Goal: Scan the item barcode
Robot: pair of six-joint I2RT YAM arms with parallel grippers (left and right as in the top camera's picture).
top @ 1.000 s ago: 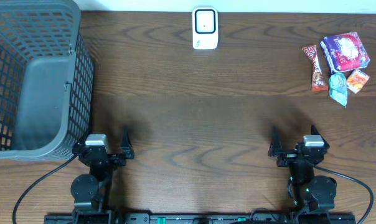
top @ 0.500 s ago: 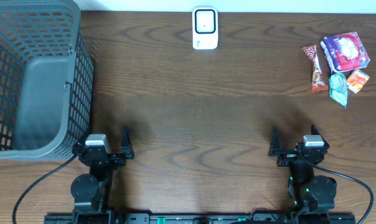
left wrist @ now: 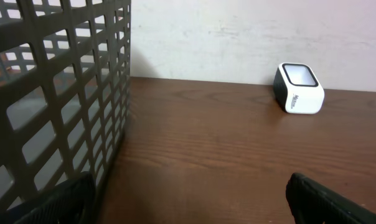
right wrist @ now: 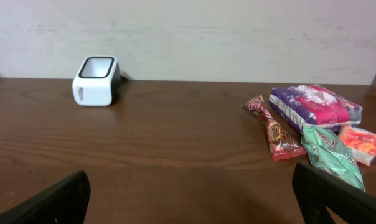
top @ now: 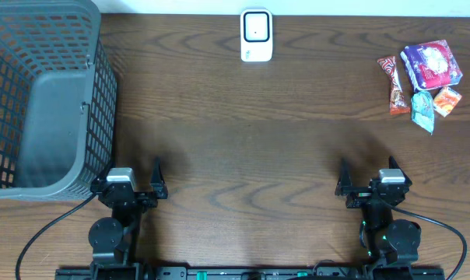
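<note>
One white boxy scanner [top: 256, 35], one grey mesh plastic basket [top: 103, 101], four colourful snack packets [top: 430, 64]; left gripper [left wrist: 188, 202] and right gripper [right wrist: 194, 199] parked low, jaws spread wide.

The overhead camera looks straight down from high up on the whole dark brown wooden table [top: 243, 140], with the near edge at the bottom. The left wrist camera sits low by the near left, facing the pale wall [left wrist: 238, 31] at the far side, close beside the grey plastic mesh basket [top: 33, 93]. The right wrist camera sits equally low at the near right, facing the same way toward the colourful snack packets [top: 422, 78]. All three views share the white box-shaped scanner [top: 256, 35] at the far edge.
</note>
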